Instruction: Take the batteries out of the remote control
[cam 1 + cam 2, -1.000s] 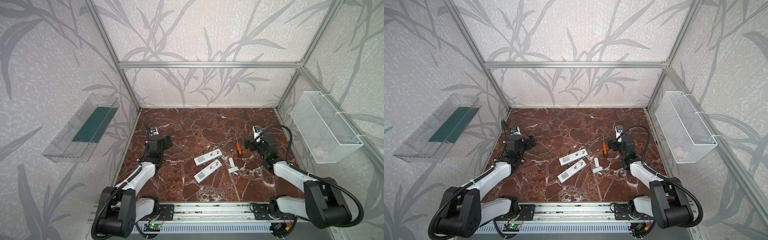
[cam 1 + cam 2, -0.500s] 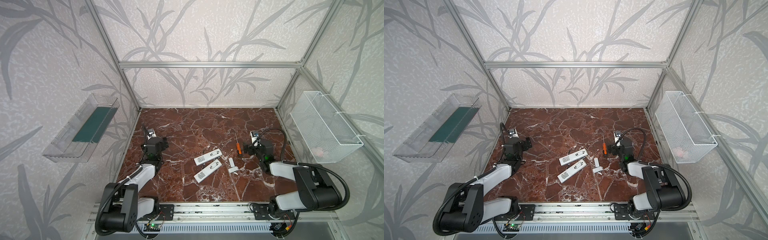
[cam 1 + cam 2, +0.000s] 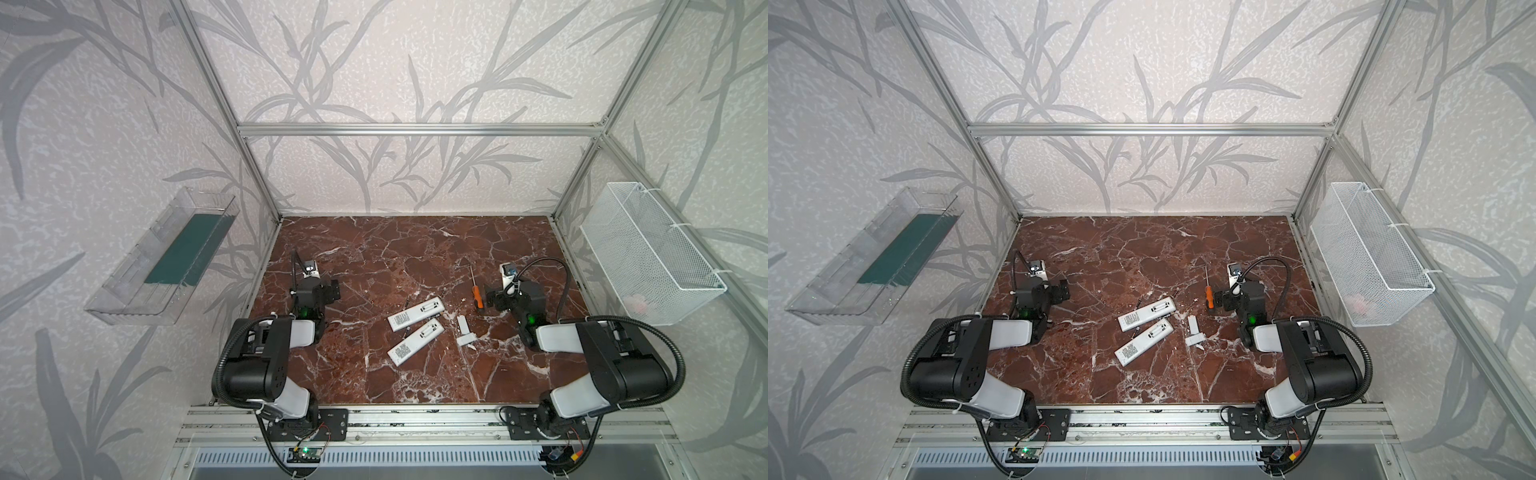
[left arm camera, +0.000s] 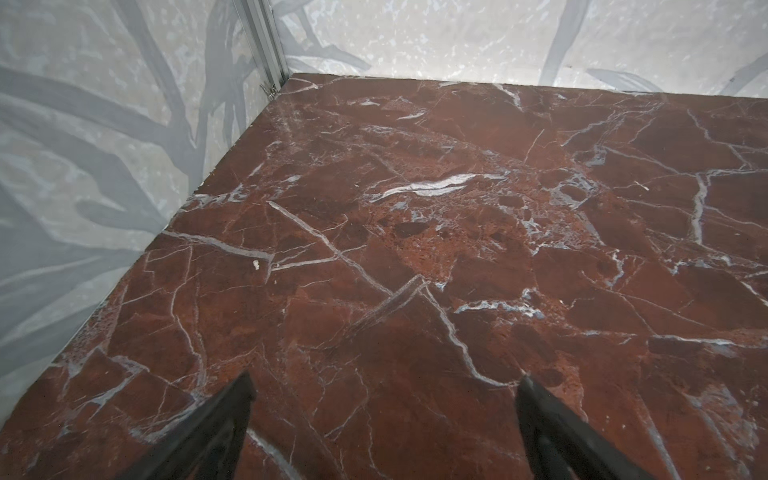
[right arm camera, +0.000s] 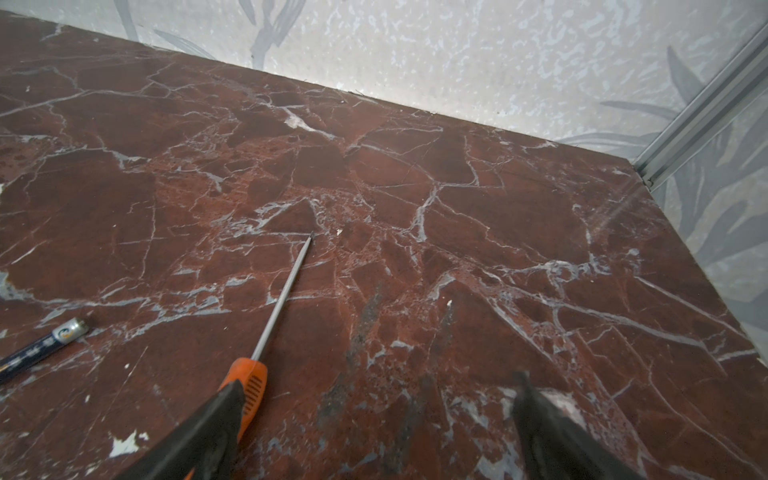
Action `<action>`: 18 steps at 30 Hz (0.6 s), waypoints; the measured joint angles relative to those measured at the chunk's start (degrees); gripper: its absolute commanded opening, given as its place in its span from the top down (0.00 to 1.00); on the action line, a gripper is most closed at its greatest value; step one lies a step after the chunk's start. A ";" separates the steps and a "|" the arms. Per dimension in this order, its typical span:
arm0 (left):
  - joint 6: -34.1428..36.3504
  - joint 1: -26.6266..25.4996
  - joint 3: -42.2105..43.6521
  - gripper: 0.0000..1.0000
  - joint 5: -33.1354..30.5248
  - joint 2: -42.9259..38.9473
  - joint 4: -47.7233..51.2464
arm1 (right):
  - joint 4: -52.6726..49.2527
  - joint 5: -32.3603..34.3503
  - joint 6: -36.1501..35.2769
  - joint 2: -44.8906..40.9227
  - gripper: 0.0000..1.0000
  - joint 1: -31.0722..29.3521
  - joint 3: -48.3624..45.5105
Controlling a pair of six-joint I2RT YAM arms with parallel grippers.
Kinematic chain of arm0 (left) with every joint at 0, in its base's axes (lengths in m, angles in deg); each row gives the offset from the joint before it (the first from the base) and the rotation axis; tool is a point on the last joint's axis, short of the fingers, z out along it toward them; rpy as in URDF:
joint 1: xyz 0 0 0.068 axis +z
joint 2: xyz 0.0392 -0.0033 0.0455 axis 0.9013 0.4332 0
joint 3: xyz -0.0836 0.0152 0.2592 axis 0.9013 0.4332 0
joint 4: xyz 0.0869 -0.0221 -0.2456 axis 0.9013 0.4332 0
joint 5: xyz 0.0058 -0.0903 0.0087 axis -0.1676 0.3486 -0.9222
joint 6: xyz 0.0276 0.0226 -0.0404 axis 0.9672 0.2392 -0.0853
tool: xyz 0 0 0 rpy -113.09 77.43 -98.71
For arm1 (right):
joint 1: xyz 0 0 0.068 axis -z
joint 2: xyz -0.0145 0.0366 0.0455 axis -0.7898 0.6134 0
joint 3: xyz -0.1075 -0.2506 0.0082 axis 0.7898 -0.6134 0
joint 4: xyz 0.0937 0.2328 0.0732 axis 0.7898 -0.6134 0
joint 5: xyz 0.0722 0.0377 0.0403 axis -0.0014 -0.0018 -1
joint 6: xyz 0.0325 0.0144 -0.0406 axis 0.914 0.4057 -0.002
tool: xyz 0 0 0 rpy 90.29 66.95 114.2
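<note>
Both arms have folded back toward the near rail; left gripper (image 4: 384,376) and right gripper (image 5: 378,380) stand wide apart, empty; one battery (image 5: 41,345) lies loose on the table, left of the screwdriver (image 5: 249,380); the right arm should lift clear, sparing that handle.

One battery (image 5: 43,344) is cut off by the right wrist view's edge. The screwdriver (image 5: 249,380) has its handle end hidden behind a finger (image 5: 195,436) of the right gripper (image 5: 378,390). In a top view the far remote (image 3: 415,316) and near remote (image 3: 415,344) are too small to show their bays' contents. A pinkish item (image 3: 638,305) in the wire basket (image 3: 615,249) is blurred.
</note>
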 measured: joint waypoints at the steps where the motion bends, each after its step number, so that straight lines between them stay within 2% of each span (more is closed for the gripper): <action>1: 0.00 0.11 0.24 0.00 0.33 0.22 -0.94 | -0.24 0.00 0.20 0.00 0.01 0.28 0.46; 18: 0.26 -0.39 1.03 0.01 0.50 0.57 -7.13 | -0.90 0.00 1.29 0.07 0.01 0.74 0.90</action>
